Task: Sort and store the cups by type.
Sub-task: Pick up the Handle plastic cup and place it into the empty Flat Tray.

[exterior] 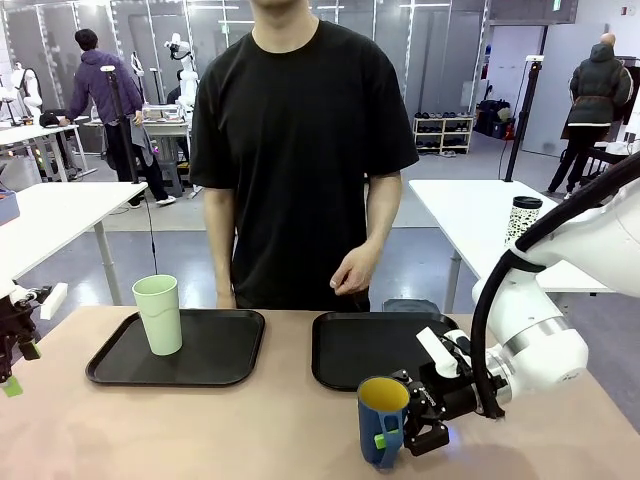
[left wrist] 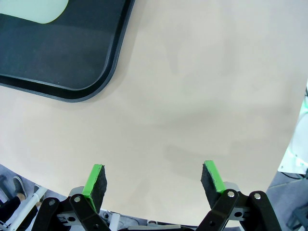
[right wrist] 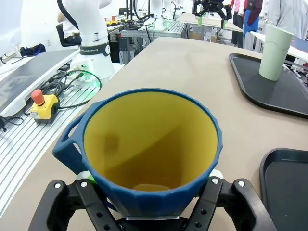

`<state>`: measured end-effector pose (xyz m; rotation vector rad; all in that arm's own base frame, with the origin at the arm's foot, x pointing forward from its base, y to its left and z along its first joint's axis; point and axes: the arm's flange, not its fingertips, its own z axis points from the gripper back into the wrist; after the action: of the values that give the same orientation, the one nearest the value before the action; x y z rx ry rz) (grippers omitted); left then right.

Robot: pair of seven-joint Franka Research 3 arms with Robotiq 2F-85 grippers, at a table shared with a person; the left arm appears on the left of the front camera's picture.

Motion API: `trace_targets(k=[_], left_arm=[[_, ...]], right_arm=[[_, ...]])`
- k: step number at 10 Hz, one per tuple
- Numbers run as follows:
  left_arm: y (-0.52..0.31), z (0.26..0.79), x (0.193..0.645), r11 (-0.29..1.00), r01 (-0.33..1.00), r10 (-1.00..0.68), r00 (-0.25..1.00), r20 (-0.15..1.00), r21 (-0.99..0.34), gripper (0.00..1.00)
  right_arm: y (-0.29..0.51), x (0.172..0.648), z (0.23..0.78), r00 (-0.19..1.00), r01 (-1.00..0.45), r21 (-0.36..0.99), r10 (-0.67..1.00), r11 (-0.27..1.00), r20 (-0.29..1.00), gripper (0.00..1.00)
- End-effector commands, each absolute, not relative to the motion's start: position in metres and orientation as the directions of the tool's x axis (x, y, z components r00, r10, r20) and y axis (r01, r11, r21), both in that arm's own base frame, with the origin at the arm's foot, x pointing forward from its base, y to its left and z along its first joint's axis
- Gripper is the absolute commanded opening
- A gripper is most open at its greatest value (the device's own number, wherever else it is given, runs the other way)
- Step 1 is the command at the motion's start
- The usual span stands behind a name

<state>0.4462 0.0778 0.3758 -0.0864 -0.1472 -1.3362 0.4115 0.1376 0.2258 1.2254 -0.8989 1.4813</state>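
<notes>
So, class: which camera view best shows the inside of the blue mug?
The right wrist view: the blue mug sits close, its yellow inside open to the camera, between the right gripper fingers. The front view shows its outside and yellow rim. The left wrist view shows table and tray corner.

Colours of the 2 cups, 2 trays, table and grippers

The tumbler (exterior: 158,314) is pale mint green; the mug (exterior: 382,420) is dark blue outside and yellow inside. Both trays, the left tray (exterior: 110,362) and the right tray (exterior: 345,350), are black, on a beige table (exterior: 200,430). The right gripper (exterior: 420,415) and left gripper (left wrist: 154,183) are black with green pads (left wrist: 94,180). The far cup (exterior: 523,219) is white with a black pattern and dark lid.
</notes>
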Motion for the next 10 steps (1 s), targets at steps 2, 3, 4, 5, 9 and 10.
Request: trace_targets(k=[2,3,4,5,9,10], left_arm=[[0.078,0.377,0.444,0.229,0.973,-0.964,0.222,0.149,0.031,1.00],[0.078,0.377,0.444,0.229,0.973,-0.964,0.222,0.149,0.031,1.00],[0.078,0.377,0.444,0.229,0.973,-0.964,0.222,0.149,0.031,1.00],[0.078,0.377,0.444,0.229,0.973,-0.964,0.222,0.149,0.031,1.00],[0.078,0.377,0.444,0.229,0.973,-0.964,0.222,0.149,0.031,1.00],[0.078,0.377,0.444,0.229,0.973,-0.964,0.222,0.149,0.031,1.00]], right_arm=[[0.130,0.405,0.272,-0.051,-0.981,-0.013,0.196,-0.192,0.979,0.50],[0.126,0.403,0.286,-0.062,-0.985,-0.026,0.209,-0.172,0.976,0.50],[0.124,0.402,0.294,-0.067,-0.986,-0.033,0.210,-0.162,0.975,0.50],[0.121,0.401,0.300,-0.070,-0.988,-0.039,0.215,-0.147,0.974,0.50],[0.122,0.409,0.294,-0.102,-0.981,-0.062,0.211,-0.186,0.972,0.50],[0.122,0.409,0.294,-0.102,-0.981,-0.062,0.211,-0.186,0.972,0.50]])
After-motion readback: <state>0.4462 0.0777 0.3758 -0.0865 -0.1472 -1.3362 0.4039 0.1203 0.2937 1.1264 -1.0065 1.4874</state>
